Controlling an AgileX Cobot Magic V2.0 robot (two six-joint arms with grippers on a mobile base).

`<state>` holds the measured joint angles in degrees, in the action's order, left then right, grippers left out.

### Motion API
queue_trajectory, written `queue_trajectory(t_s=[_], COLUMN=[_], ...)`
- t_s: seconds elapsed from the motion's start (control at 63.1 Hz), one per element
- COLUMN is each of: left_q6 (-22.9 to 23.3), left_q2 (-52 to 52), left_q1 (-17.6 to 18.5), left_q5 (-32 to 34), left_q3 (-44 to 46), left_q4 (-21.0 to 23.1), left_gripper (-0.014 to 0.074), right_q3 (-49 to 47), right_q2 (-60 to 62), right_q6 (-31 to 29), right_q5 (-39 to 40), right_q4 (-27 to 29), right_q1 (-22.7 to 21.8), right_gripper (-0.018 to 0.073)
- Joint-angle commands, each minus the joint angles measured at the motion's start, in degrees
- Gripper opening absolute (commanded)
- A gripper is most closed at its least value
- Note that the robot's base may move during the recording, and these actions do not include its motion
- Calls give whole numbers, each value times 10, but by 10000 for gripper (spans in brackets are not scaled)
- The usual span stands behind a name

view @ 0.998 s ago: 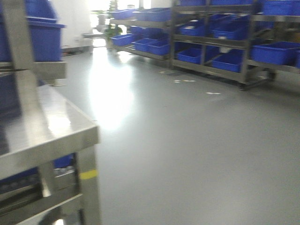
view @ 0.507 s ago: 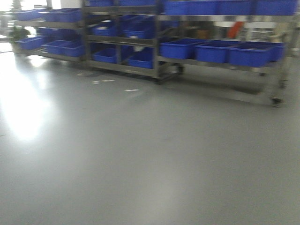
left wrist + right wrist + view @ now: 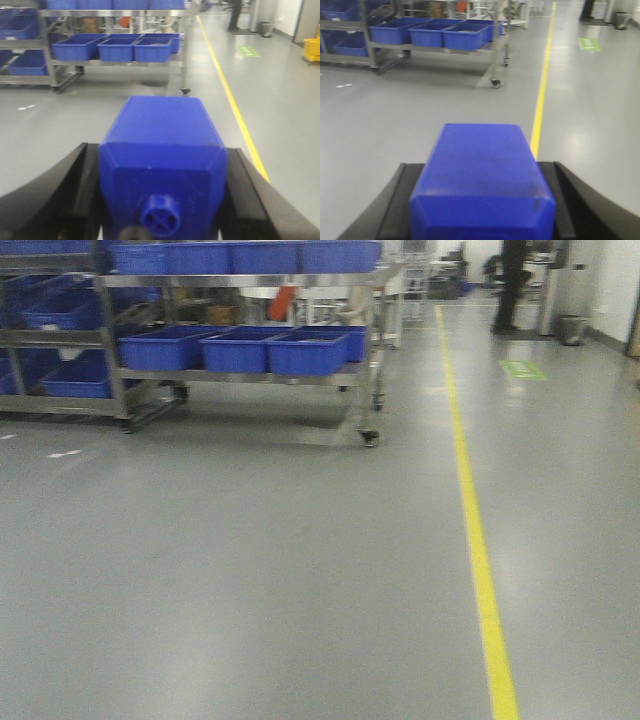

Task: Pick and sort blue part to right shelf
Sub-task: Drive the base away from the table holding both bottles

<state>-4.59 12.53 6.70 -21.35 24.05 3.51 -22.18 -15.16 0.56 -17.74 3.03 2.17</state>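
My right gripper (image 3: 480,167) is shut on a dark-blue block, the blue part (image 3: 481,147); its bevelled end faces the camera and its cap is hidden. My left gripper (image 3: 162,150) is shut on a similar blue block (image 3: 162,127) with a small round knob (image 3: 160,217) toward the camera. Black fingers (image 3: 82,175) press both sides of each block. The right shelf (image 3: 250,377), a steel rack on casters with open blue bins (image 3: 305,352), stands ahead to the left across the grey floor; it also shows as the shelf (image 3: 115,63) in the left wrist view and the shelf (image 3: 435,50) in the right wrist view. Neither gripper appears in the front view.
A yellow floor line (image 3: 470,500) runs away from me right of the rack. Another rack with blue bins (image 3: 50,340) continues at the left. Far back stand a person (image 3: 512,285), a waste bin (image 3: 573,328) and a green floor mark (image 3: 522,369). A yellow cart (image 3: 312,47) is at far right.
The front view has swung to the right: the steel table left the frame, the racks slid leftward, and the yellow line and far aisle came into view.
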Motion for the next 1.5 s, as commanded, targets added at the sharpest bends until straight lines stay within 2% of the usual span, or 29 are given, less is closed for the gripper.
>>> queue_trajectory(t_s=[0.0,1.489], left_q6=[3,3], left_q2=[5,5], left_q1=[1,1], left_q5=[51,51], left_q3=[17,17], left_q4=[3,3], left_gripper=[386,386], right_q3=[-18,-18], right_q2=[-4,-4], right_q6=[-6,-6], right_q5=[54,54], right_q4=[1,1], right_q1=[-5,-5], right_gripper=[393,393])
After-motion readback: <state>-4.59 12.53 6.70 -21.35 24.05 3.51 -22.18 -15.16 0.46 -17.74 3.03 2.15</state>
